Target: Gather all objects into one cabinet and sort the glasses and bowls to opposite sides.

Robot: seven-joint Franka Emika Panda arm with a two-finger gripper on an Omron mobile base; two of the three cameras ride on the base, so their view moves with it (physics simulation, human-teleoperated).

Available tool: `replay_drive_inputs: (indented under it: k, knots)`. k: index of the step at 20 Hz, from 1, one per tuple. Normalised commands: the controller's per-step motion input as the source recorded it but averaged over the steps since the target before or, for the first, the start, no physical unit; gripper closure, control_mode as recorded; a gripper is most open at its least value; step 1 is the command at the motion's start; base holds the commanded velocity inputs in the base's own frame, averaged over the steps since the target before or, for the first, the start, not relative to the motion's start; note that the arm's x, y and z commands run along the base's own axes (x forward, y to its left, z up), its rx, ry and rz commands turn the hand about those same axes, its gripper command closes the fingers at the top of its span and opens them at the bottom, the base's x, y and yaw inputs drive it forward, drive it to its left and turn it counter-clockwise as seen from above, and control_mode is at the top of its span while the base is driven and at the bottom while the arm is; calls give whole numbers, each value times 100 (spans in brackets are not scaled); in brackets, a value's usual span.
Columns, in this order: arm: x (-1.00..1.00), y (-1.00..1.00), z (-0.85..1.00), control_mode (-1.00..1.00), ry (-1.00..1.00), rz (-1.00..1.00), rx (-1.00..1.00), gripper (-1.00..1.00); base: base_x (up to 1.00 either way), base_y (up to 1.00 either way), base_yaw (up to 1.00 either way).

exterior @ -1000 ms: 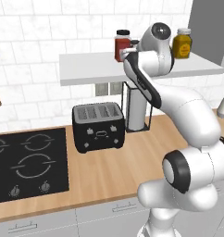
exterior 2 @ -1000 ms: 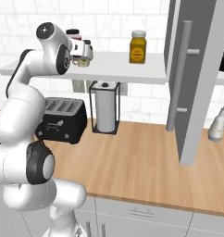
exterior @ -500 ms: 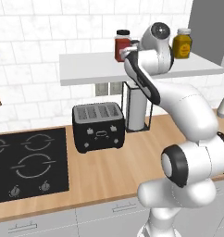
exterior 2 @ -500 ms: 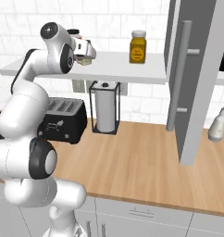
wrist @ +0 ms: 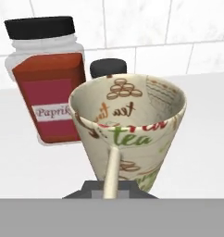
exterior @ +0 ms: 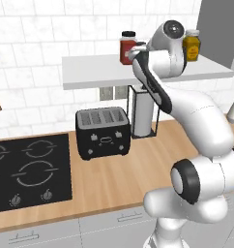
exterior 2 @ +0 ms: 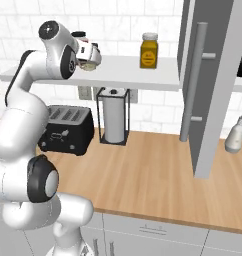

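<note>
Pinching the thin handle of the beige cup [wrist: 132, 134], the jaws are closed tight at its near side; the cup stands upright on the white shelf [exterior 2: 128, 75], just before the paprika jar [wrist: 46, 78], the cabinet [exterior 2: 213, 90] well off to the right.

White tiled wall [exterior: 36, 43] behind, crossed by a pale grey shelf [exterior 2: 133, 75]. Below, a wooden counter [exterior 2: 143, 175] bearing a black toaster [exterior: 102, 131] and a paper towel roll [exterior 2: 113, 120] in a dark wire stand. Black hob [exterior: 27, 169] set into the counter at left. White drawer fronts [exterior 2: 153, 232] beneath, with small handles. Even, shadowless light throughout.
</note>
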Motion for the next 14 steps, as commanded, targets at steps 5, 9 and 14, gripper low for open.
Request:
replay_drive_inputs:
  k: [5,9,14]
  knots:
    - [-99,-23,40,-100,-4,0,24,100,0,0,0]
    - [-100,-34,5,-100,-4,0,13,100,0,0,0]
    - [-100,-28,-7,-100,-11,7,1,100,0,0,0]
